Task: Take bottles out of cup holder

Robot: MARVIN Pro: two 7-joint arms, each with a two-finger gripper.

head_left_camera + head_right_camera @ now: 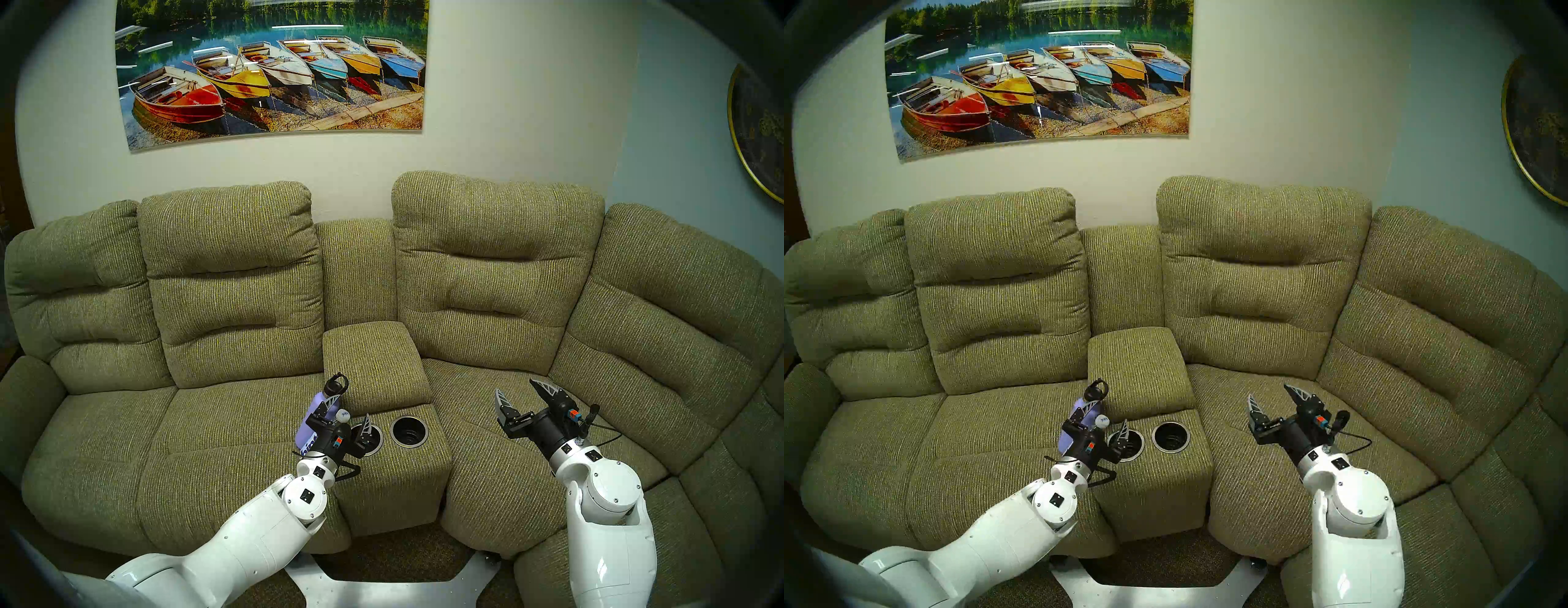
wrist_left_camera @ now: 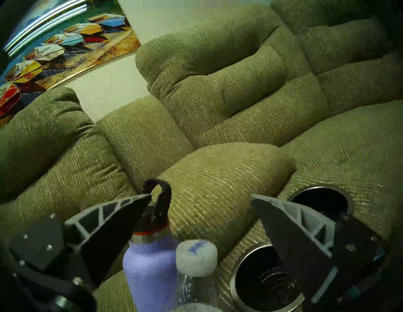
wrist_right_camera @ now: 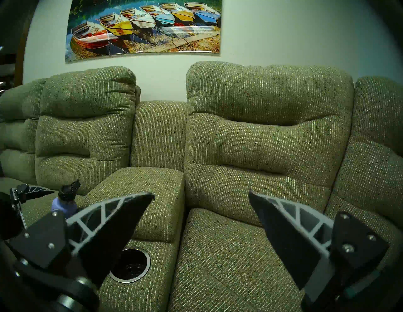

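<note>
On the seat cushion just left of the olive-green console (image 1: 377,369), the lavender flask (image 1: 312,424) lay tilted, its long axis running from its base near the robot up toward the backrest, its black loop-handled cap (image 1: 336,383) pointing away. Beside it, toward the console, stood the clear bottle (image 2: 192,289), its white cap (image 1: 343,417) bearing a blurred blue mark. White lettering on the flask's base end could not be read. Both cup holder recesses (image 1: 409,431) sat empty, silver-rimmed and black inside. The left gripper (image 1: 348,414) stood wide, its fingers straddling both bottles without gripping either; one finger (image 1: 365,426) crossed over the near recess. The right gripper (image 1: 522,392) hung wide and empty above the right seat. A boat painting (image 1: 271,72) hung on the wall.
</note>
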